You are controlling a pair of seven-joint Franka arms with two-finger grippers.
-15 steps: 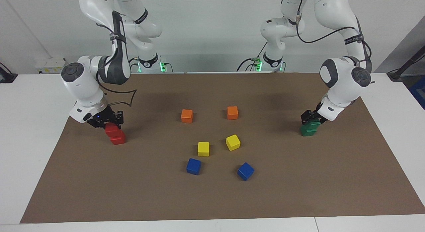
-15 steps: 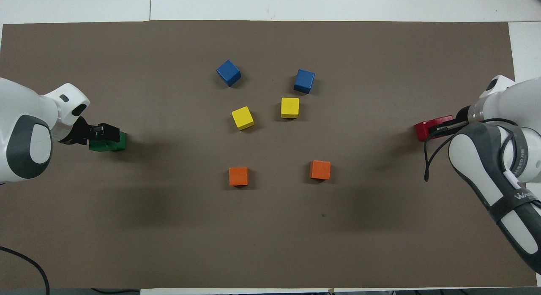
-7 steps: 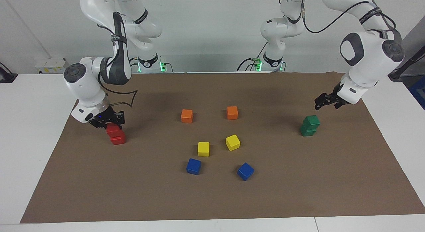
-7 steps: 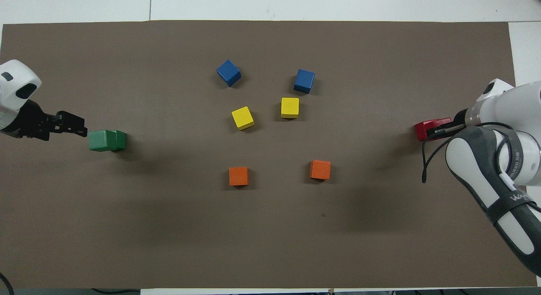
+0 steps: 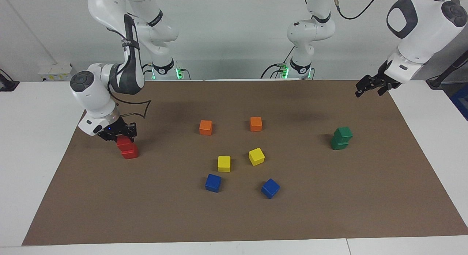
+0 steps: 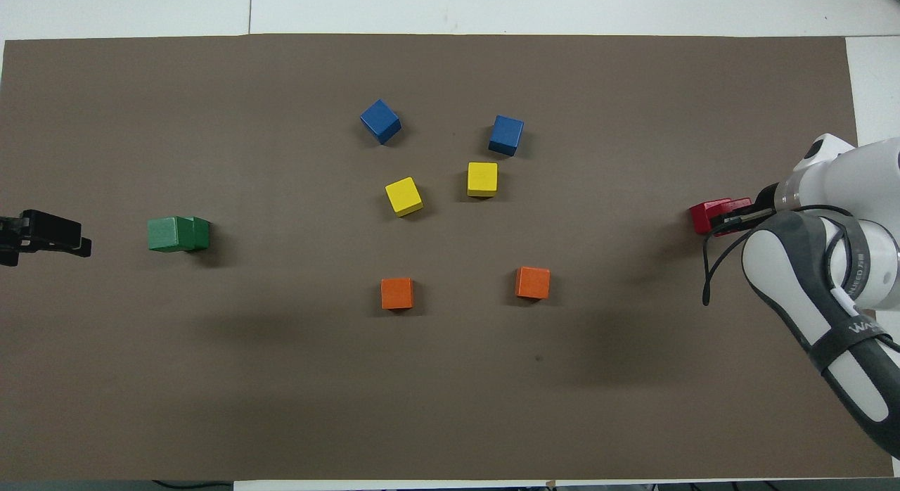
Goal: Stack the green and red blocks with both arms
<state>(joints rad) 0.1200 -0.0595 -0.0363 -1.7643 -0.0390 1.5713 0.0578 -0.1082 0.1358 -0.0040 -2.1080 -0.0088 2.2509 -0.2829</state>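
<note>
Two green cubes stand stacked (image 5: 341, 138) (image 6: 178, 233) toward the left arm's end of the mat, the upper one slightly offset. My left gripper (image 5: 369, 91) (image 6: 76, 238) hangs open and empty, high over the mat's edge at that end, clear of the stack. At the right arm's end, my right gripper (image 5: 123, 137) (image 6: 733, 214) is shut on the upper red cube (image 5: 124, 143) (image 6: 705, 215). That cube sits offset on the lower red cube (image 5: 130, 152). In the overhead view the lower red cube is hidden under the upper one.
Two orange cubes (image 5: 206, 127) (image 5: 256, 124) lie mid-mat, nearest the robots. Two yellow cubes (image 5: 224, 163) (image 5: 256, 156) lie farther out, and two blue cubes (image 5: 212, 182) (image 5: 270, 188) farther still. All sit on a brown mat (image 5: 234, 218).
My left gripper has let go of the upper green cube, then risen and pulled back toward its end of the table. The right gripper has stayed shut on the upper red cube.
</note>
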